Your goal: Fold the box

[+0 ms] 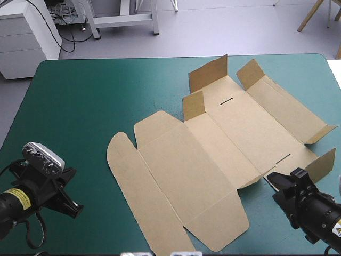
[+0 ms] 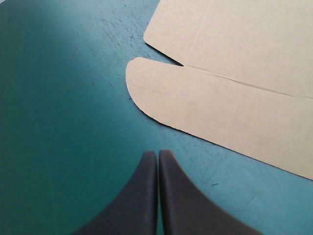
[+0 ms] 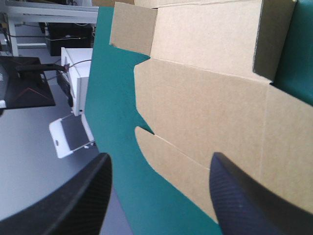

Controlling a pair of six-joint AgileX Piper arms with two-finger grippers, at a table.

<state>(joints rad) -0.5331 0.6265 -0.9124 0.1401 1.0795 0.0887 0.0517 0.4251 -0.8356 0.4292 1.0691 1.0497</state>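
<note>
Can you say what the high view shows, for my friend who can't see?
A brown box, not yet folded, lies flat on a teal-green table, a few small flaps standing up. The left gripper sits apart at the near left; the right gripper is by the box's near right edge.

Teal-green table (image 1: 96,90); brown box (image 1: 213,160) lying unfolded on it, several flaps raised.

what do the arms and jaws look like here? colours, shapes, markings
Both arms are black. The left arm carries a yellow sticker with black print; the right arm has a pale sticker with a yellow mark. Each has jaws of two broad black curved fins. The right jaws show a fine woven texture; the left jaws look smooth.
</note>
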